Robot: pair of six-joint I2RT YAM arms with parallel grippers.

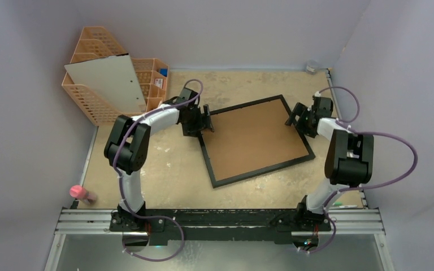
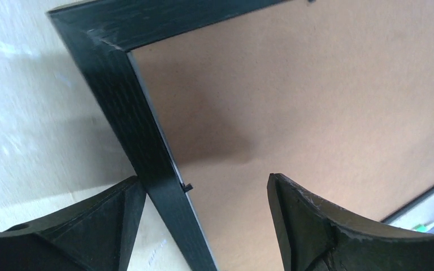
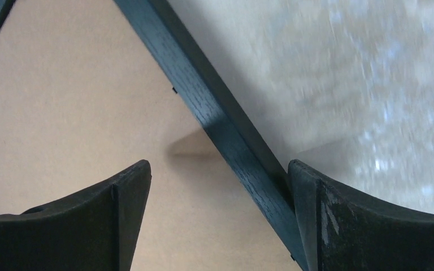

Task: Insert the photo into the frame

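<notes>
1. The frame [image 1: 264,170] was seen lying flat and back upward in the middle of the table [image 1: 164,169], turned slightly askew. Its brown backing board [image 1: 254,138] sat inside the black border.
2. The photo could not be seen in any view (whether it lay under the backing or elsewhere could not be told).
3. The left gripper [image 2: 200,183] was spread wide astride the border near the frame's far left corner. One finger was outside the border and one over the backing, and nothing was gripped.
4. The right gripper [image 3: 219,169] was likewise opened wide astride the border on the opposite side. Its outer finger was just beside the wood, and contact could not be confirmed.
5. The frame was judged stiff and probably breakable, since glass was presumed underneath. It should not be twisted or dropped.
6. The border was judged the soundest place to grip. It looked thin, smooth and likely slippery, so it would best be pinched squarely across its width, on both sides at once.
7. A small black tab [image 2: 186,187] was noted at the border's inner edge. The backing was thought thin and bendable, better lifted at an edge than pressed in the middle.
8. A white board [image 1: 110,84] leaned in an orange basket [image 1: 87,104], well apart from the frame.
</notes>
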